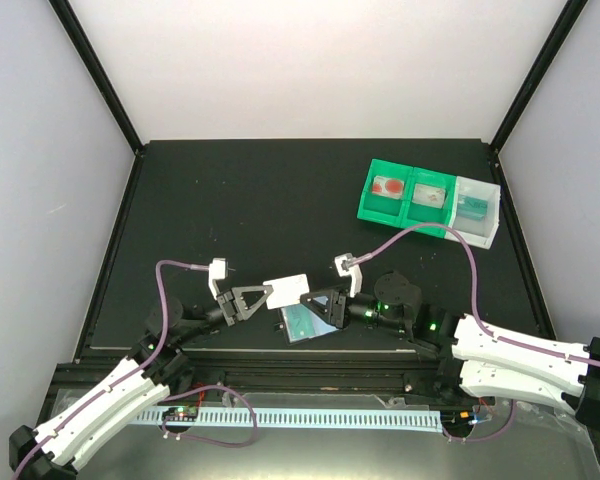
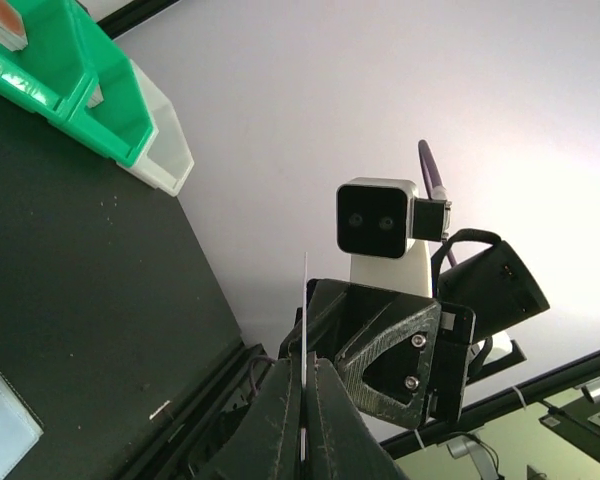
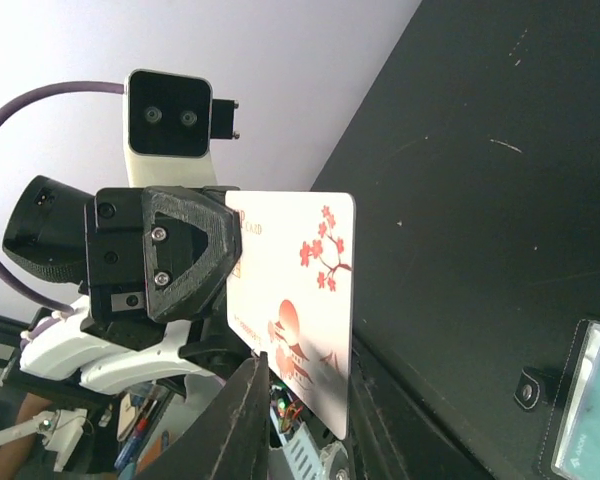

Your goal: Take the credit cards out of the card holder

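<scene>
- Credit card [image 3: 300, 290]: a thin, stiff white rectangle printed with red blossoms and a red sun, held in the air between the two arms, above the near edge of the worktop [image 1: 240, 200].
- Left tool [image 1: 264, 294] is pressed together on one end of the card; from its own camera the card shows only as a fine white line between the black fingers.
- The card's long axis runs from the left tool straight toward the right tool [image 1: 317, 301], so its free end points at the right arm, which is the nearer one to take it.
- Right tool: its fingers stand partly apart on either side of that free end. Whether they already press on it I cannot tell.
- Card holder [image 1: 302, 322] lies open and flat on the matte black worktop just below the two tools, with a black rim and a glossy pale teal inner face. Probably another card sits in it.
- A green and white plastic tray [image 1: 430, 200] stands well apart at the far right.
</scene>
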Robot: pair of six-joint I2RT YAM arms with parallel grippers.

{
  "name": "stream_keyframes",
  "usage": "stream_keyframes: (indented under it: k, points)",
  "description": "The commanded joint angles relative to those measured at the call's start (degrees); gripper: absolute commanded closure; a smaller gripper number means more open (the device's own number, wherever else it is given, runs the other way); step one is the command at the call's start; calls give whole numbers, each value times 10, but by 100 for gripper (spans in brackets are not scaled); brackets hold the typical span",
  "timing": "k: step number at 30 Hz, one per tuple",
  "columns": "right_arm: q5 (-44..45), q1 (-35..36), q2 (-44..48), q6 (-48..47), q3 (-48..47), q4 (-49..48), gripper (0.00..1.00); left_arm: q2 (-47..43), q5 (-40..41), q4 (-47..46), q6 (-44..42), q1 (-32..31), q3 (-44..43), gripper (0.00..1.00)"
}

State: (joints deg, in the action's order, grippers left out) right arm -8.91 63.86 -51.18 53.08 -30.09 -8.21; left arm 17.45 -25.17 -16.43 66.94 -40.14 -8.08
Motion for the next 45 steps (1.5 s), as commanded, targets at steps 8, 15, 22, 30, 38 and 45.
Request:
stream_keyframes:
  k: [8, 15, 22, 30, 38, 45]
  points:
    - [-3, -2, 7, 4, 14, -33, 99, -7, -3, -16, 0, 1, 3, 98]
    - [32, -5, 7, -40, 3, -1, 99, -11, 9, 20, -7, 2, 1, 40]
    - [29, -74, 20, -102, -29, 65, 99, -14, 26, 98, -28, 2, -21, 1]
    - [-14, -215, -20, -172, -76, 129, 99, -6, 68, 221, -54, 2, -45, 1]
    - [-96, -370, -70, -186, -105, 121, 99, 48, 72, 294, -96, 2, -67, 1]
    - [-81, -495, -149, -249, -154, 168, 99, 106, 73, 333, -137, 2, -83, 1]
